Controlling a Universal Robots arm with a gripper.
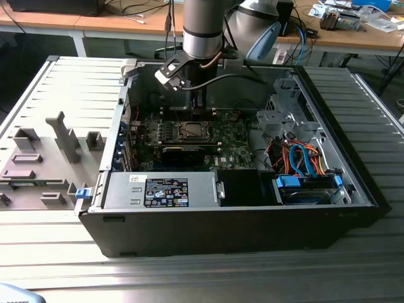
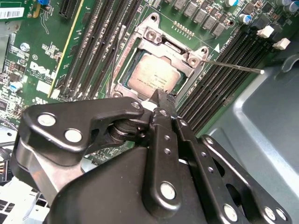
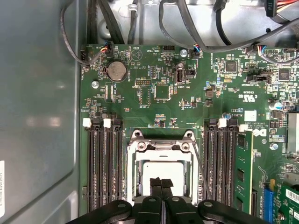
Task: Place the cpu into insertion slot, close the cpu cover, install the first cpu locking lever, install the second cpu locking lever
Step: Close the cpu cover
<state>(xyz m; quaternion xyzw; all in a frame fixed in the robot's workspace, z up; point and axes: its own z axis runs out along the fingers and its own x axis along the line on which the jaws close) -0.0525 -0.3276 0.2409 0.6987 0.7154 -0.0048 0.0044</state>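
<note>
Both gripper [image 3: 159, 181] fingers are pressed together over the seated cpu [image 3: 163, 168]; lever [image 2: 233, 66] locking is judged pending, precise hooking required.

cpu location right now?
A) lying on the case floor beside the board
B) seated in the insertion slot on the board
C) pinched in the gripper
B: in the first wrist view the cpu lies flat inside the metal rim of the insertion slot, with the gripper over one edge of it.

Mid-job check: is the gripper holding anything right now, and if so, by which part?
Nothing is held. The gripper is shut with nothing between its fingertips, poised over the cpu, which lies framed by the cpu cover.
</note>
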